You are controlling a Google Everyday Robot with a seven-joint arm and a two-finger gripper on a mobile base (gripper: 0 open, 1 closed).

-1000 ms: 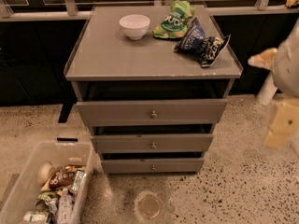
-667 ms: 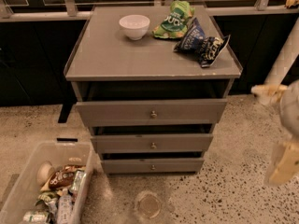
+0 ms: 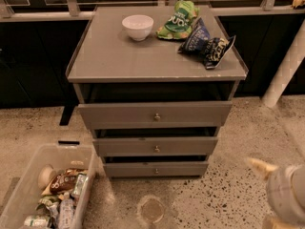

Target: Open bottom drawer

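A grey cabinet has three drawers. The bottom drawer [image 3: 156,169] is the lowest and slimmest front, with a small round metal knob [image 3: 156,171] at its centre; its front sits about flush with the cabinet. The middle drawer [image 3: 156,146] and top drawer [image 3: 155,114] stand above it. My gripper [image 3: 267,194] is at the lower right corner of the camera view, low over the floor, to the right of the bottom drawer and apart from it. Only a pale fingertip [image 3: 259,166] and the grey wrist show.
On the cabinet top [image 3: 109,56] stand a white bowl [image 3: 137,26], a green chip bag [image 3: 178,19] and a dark blue chip bag [image 3: 207,44]. A clear plastic bin [image 3: 28,194] of snacks sits on the floor at lower left. A white pole [image 3: 286,70] leans at right.
My arm has dropped from the right edge at cabinet height down to the lower right corner near the floor. The drawers have not moved.
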